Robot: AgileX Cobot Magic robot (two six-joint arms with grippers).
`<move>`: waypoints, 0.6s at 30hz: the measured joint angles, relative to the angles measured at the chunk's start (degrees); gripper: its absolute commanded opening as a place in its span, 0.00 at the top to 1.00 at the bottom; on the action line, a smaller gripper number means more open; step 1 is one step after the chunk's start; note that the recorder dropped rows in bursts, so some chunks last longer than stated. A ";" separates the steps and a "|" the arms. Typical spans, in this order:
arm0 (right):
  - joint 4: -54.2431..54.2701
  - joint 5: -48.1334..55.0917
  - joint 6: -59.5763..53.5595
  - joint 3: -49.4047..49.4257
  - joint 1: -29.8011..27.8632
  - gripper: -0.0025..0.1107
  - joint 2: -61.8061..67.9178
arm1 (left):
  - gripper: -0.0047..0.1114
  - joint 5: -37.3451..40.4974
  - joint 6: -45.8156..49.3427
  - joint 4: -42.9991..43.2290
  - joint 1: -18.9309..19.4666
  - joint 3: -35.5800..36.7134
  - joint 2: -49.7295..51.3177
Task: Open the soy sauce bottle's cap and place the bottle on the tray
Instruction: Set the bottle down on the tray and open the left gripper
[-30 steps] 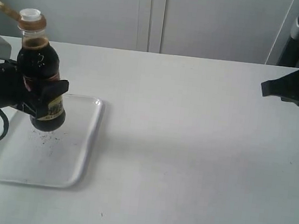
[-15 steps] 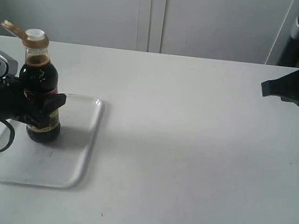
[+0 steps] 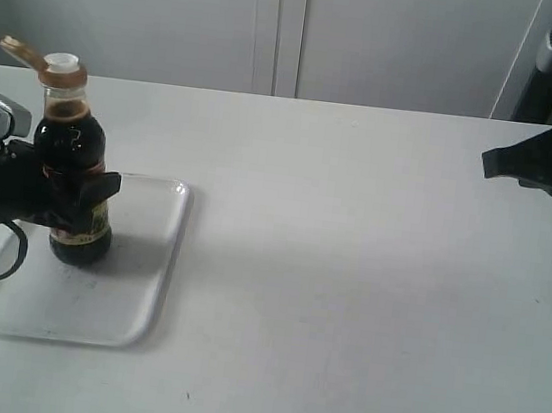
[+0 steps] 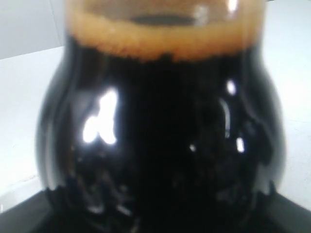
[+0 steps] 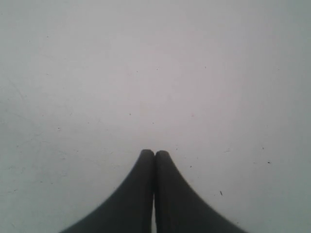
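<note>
The soy sauce bottle [image 3: 69, 181] has come down since a second ago and now stands upright on the tray [image 3: 140, 291] at the left. Its cap [image 3: 42, 62] is flipped open. The left gripper [image 3: 76, 197] still clamps it; release remains. The right gripper [image 5: 155, 154] is pinched closed, empty, far right. One bottle, one tray.

I can't read any text from here. The soy sauce bottle [image 3: 70, 181] carries a red and yellow label, but its print is too small and half hidden behind the left gripper [image 3: 74, 197].
</note>
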 measured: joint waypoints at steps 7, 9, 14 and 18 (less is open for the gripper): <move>0.00 0.00 0.00 0.00 0.00 0.98 0.00 | 0.55 0.61 -2.25 -0.51 0.00 0.00 0.00; 0.00 0.10 0.00 0.00 0.00 0.98 0.00 | 0.47 0.71 -3.18 0.07 0.00 -0.11 0.00; 0.00 0.10 0.00 0.00 0.00 0.98 0.00 | 0.30 1.15 -7.20 1.25 0.04 -0.22 -0.11; 0.08 0.10 -0.13 0.00 0.00 0.98 0.00 | 0.20 2.78 -9.30 2.92 0.04 -0.35 -0.42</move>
